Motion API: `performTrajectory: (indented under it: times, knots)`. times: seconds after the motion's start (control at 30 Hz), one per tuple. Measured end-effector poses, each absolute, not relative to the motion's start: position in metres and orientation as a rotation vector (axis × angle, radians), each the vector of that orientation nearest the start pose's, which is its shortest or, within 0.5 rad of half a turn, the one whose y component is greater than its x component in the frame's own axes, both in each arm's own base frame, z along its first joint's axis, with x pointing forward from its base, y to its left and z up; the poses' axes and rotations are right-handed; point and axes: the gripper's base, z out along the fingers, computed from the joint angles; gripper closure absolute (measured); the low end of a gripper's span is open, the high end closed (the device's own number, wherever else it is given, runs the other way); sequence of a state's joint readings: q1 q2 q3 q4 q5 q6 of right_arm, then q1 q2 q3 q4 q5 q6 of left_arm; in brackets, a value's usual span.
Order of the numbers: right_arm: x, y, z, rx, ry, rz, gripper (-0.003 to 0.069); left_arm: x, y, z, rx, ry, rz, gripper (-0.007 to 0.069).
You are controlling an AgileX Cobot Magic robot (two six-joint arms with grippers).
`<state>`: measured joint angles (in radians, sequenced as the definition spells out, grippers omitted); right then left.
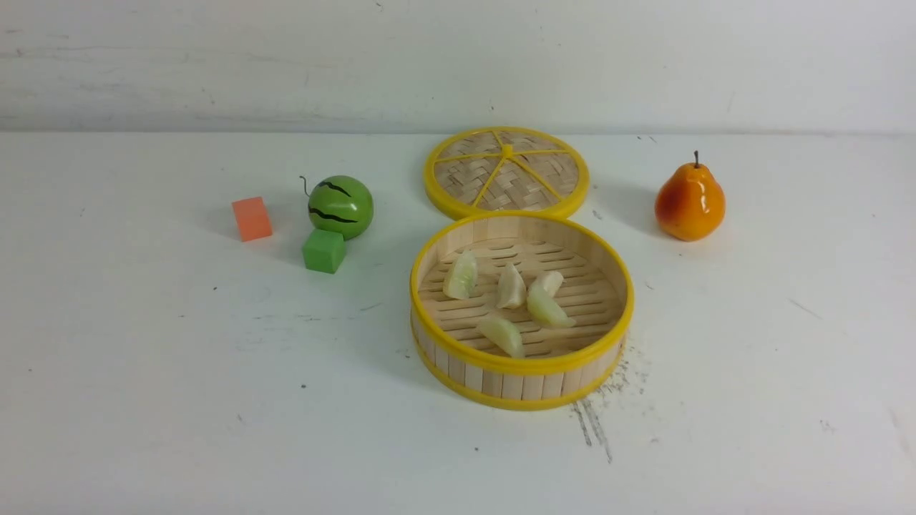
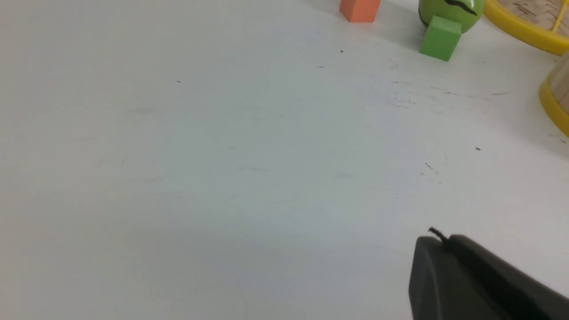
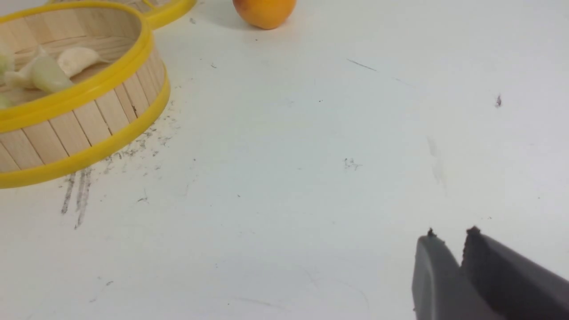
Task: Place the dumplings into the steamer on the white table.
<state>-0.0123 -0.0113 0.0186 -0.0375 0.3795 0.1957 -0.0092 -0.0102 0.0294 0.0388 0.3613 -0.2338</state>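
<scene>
The steamer stands on the white table, right of centre. Several pale glossy dumplings lie on its slatted floor; none shows on the table. Neither gripper shows in the front view. In the left wrist view my left gripper has its fingers pressed together and is empty, over bare table, with the steamer's edge some way off. In the right wrist view my right gripper is slightly open and empty, apart from the steamer and the dumplings in it.
The flat woven lid lies just behind the steamer. A green striped ball, a green cube and an orange block sit at the left. An orange pear stands at the right. Dark scratches mark the table.
</scene>
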Motion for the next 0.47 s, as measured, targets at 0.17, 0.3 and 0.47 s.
performTrajectory:
  times: [0.17, 0.3, 0.47]
  knots:
    - [0.0523, -0.0019, 0.1734, 0.171, 1.863, 0.089, 0.0552, 0.0530, 0.0008, 0.1713, -0.185, 1.857, -0.130, 0.0621]
    - [0.0523, -0.0019, 0.1734, 0.171, 1.863, 0.089, 0.0547, 0.0530, 0.0008, 0.1713, -0.185, 1.857, -0.130, 0.0617]
    - [0.0523, -0.0019, 0.1734, 0.171, 1.863, 0.089, 0.0545, 0.0530, 0.0008, 0.1713, -0.185, 1.857, -0.130, 0.0608]
